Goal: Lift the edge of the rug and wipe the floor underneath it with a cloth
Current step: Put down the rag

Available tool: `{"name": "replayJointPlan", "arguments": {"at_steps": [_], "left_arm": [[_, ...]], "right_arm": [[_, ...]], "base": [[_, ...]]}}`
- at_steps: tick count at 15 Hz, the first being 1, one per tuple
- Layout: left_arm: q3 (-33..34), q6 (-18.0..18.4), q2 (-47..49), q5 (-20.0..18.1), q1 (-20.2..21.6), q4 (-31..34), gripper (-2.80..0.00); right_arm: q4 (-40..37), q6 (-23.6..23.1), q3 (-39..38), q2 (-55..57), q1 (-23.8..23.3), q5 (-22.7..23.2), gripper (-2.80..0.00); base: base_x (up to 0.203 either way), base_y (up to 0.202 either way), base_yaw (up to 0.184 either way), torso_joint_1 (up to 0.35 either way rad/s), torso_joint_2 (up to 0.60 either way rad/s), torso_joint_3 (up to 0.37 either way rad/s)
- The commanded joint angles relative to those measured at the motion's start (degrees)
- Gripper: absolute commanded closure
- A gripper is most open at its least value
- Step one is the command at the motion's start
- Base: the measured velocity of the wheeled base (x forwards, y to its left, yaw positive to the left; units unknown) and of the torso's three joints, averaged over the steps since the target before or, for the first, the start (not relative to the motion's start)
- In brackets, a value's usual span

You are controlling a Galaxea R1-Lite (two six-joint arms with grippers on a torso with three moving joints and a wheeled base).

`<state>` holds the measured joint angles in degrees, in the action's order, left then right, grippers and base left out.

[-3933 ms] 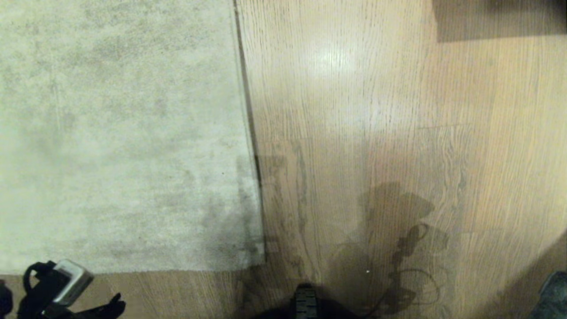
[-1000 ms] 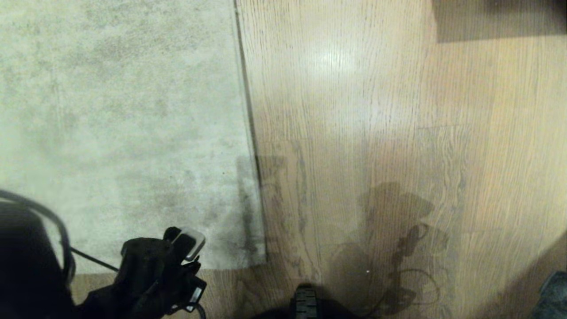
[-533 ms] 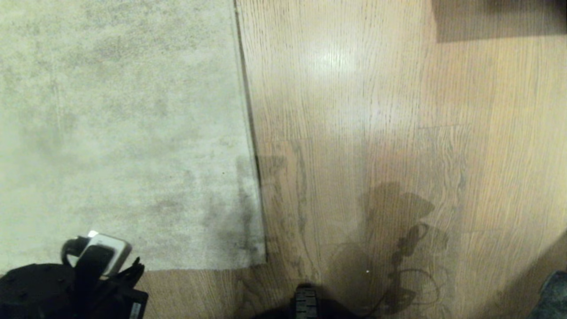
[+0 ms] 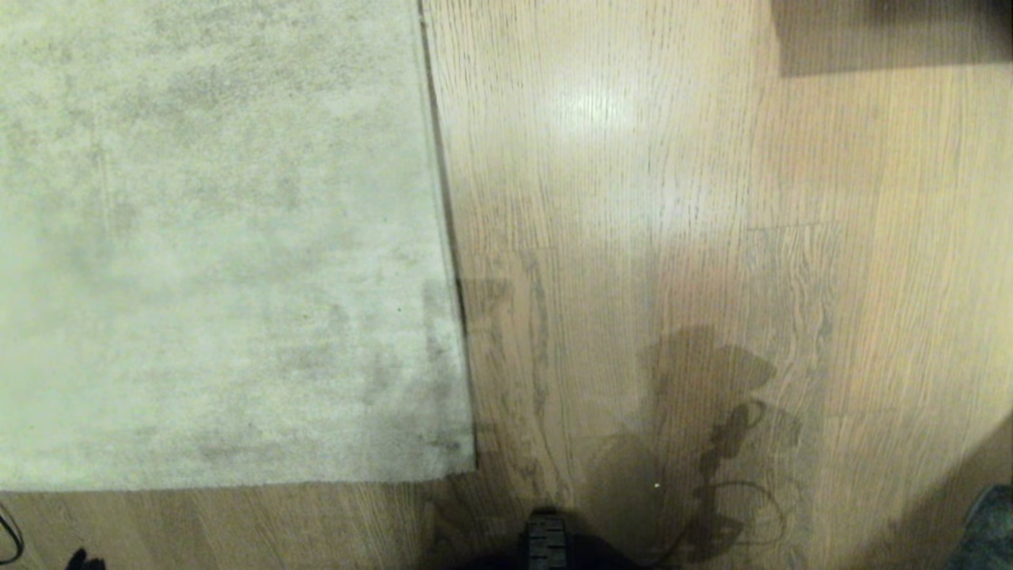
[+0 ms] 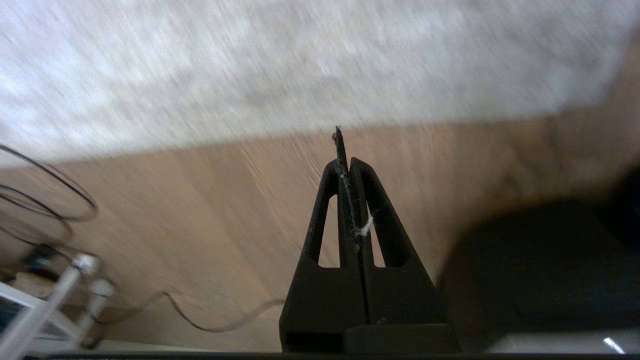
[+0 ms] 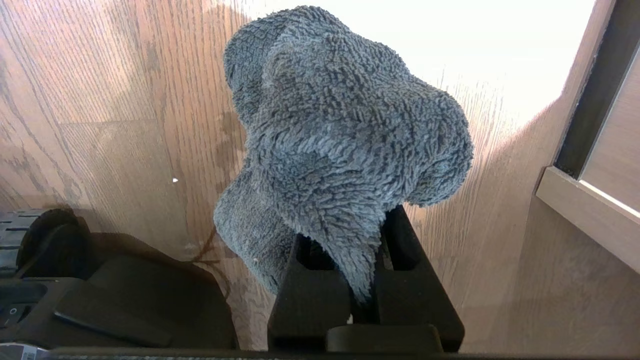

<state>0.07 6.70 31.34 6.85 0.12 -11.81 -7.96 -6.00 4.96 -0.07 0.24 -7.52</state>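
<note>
Rug edge: lies flat on the floor, its corner near the robot's base in the head view.
Left gripper: fingers pressed together, empty but for lint, hovering over bare planks just short of the rug's border.
Right gripper: clamped on the cloth, which bunches up above the fingers, over wood well apart from the rug.
Cloth: grey, fluffy, off the floor.
Cables: looped beside the left gripper.
</note>
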Motion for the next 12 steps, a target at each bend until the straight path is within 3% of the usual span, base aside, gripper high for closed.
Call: {"name": "replayJointPlan", "arguments": {"at_steps": [1,4,6,12], "left_arm": [[-0.07,-0.68,-14.83,-5.51,3.84,8.47,0.00],[-0.07,-4.66,-15.61,-6.30,3.87,10.31,0.00],[-0.07,-4.79,-17.10,-6.24,1.16,10.23,0.00],[-0.07,-4.77,-30.06,-6.82,-0.23,11.72,0.00]], "right_arm": [[-0.04,-0.07,0.05,0.07,0.02,-0.04,0.00],[-0.04,-0.07,0.05,0.07,0.02,-0.04,0.00],[-0.04,-0.07,0.05,0.07,0.02,-0.04,0.00],[-0.04,-0.07,-0.02,0.07,0.02,-0.04,0.00]], "base": [[0.000,0.000,0.000,0.000,0.00,0.000],[0.000,0.000,0.000,0.000,0.00,0.000],[0.000,0.000,0.000,0.000,0.00,0.000],[0.000,0.000,0.000,0.000,0.00,0.000]]}}
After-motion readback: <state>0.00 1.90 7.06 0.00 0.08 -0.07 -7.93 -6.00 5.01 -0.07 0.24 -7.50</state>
